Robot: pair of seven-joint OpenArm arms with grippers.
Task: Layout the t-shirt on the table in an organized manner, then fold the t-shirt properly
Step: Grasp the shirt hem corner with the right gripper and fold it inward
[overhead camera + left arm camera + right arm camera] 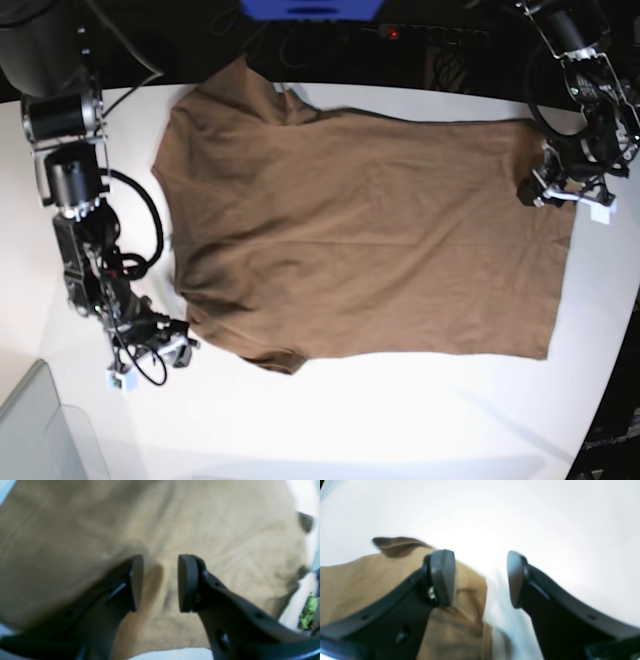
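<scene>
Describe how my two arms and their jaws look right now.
Both arms are black, with exposed black cables looped alongside. The right arm has silver-banded cylindrical motors. Each gripper, left and right, has curved black jaws with grey rounded pads and small holes.

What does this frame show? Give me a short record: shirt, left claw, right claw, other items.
shirt: t-shirt spread flat on the table, some wrinkles
left claw: left claw open, over the cloth at the shirt's edge, nothing gripped
right claw: right claw open, at a sleeve edge, holding nothing
other: grey bin at the table corner
</scene>
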